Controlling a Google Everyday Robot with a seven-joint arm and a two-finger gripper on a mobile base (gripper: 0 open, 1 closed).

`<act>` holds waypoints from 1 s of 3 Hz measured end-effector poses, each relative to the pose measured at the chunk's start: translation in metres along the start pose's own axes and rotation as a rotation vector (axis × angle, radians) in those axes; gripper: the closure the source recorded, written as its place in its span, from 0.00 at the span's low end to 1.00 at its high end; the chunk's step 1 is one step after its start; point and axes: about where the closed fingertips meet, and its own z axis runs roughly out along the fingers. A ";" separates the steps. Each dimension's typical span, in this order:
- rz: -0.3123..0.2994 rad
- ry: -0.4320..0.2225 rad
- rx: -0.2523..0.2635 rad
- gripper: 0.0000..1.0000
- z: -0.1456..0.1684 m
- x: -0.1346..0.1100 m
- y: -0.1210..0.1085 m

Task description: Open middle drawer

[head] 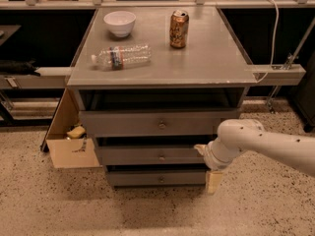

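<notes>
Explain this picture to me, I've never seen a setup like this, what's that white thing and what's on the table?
The white tube at the right is a robot's one arm. Its gripper, the grasping end, hangs low beside the right end of the middle drawer and holds nothing visible. A single camera looks down on the front of a grey three-drawer cabinet. On the tabletop are a white bowl, a brown can and a plastic bottle lying on its side. A cardboard box stands on the floor at left.
</notes>
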 end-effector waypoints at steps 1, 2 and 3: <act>-0.012 -0.024 0.027 0.00 0.029 0.008 -0.015; -0.032 -0.036 0.083 0.00 0.050 0.013 -0.032; -0.041 -0.025 0.116 0.00 0.070 0.016 -0.050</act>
